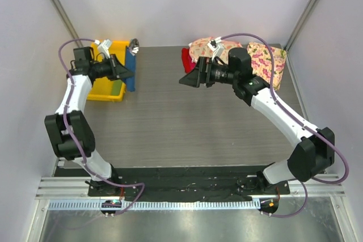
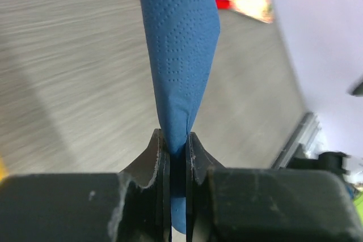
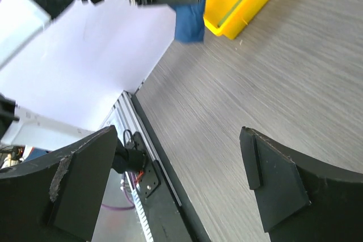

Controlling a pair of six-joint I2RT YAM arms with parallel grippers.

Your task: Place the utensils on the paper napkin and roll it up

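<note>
Saw left pincer clamped on paper napkin beside yellow bin, right pincer apart, empty. Looked flimsy and floppy; best pinched near an edge.

The paper napkin, blue with dotted embossing, is gathered into a narrow folded strip and pinched in the left hand beside the yellow bin. A silver spoon head shows just above it.
</note>
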